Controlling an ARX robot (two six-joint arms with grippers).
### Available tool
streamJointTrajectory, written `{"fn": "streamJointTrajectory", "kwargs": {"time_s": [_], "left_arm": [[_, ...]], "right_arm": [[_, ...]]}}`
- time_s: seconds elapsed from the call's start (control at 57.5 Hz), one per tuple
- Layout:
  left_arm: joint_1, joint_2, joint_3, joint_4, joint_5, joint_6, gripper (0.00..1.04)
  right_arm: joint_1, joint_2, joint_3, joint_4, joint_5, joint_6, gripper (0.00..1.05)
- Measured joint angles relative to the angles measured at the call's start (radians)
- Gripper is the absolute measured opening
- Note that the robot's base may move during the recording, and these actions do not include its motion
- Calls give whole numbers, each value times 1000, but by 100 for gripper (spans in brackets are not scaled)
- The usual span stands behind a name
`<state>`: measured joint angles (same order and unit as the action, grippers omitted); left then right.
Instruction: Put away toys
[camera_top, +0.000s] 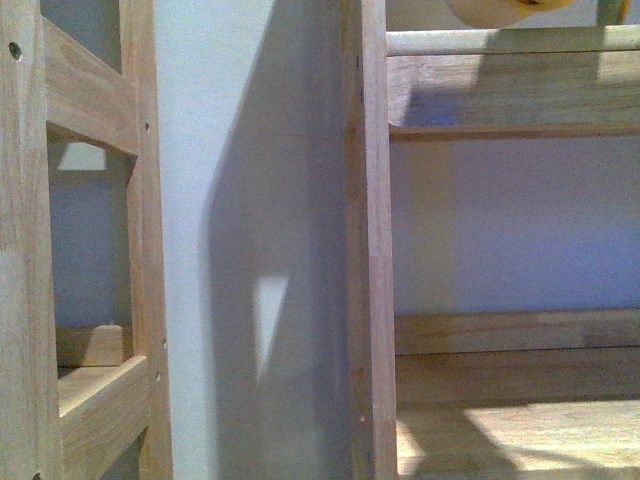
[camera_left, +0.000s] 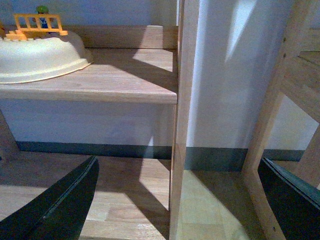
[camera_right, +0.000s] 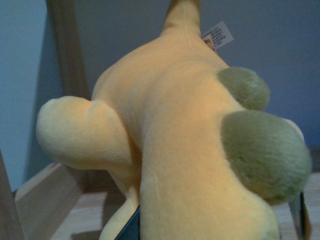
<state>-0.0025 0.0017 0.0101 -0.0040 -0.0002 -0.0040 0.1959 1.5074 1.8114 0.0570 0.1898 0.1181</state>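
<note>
The plush toy (camera_right: 185, 145) is soft orange-yellow with two olive-green fuzzy patches and a white sewn tag, its lumpy body raised above a wooden shelf.

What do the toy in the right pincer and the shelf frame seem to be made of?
The toy: soft, short-pile plush, fuzzy surface, stitched seam, sewn-in tag. The shelf frame: pale, light-finished wood, judging by visible grain and screw holes; solid or veneer is unclear.
</note>
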Motion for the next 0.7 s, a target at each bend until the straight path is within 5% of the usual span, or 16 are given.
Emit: {"fn": "streamJointTrajectory", "kwargs": {"time_s": [0.626, 0.695], "left_arm": [[0, 0, 0, 0, 0, 0, 98], [0, 0, 0, 0, 0, 0, 98]], "right_arm": [[2, 205, 200, -145, -59, 268, 10], [2, 205, 200, -150, -54, 268, 22]]}}
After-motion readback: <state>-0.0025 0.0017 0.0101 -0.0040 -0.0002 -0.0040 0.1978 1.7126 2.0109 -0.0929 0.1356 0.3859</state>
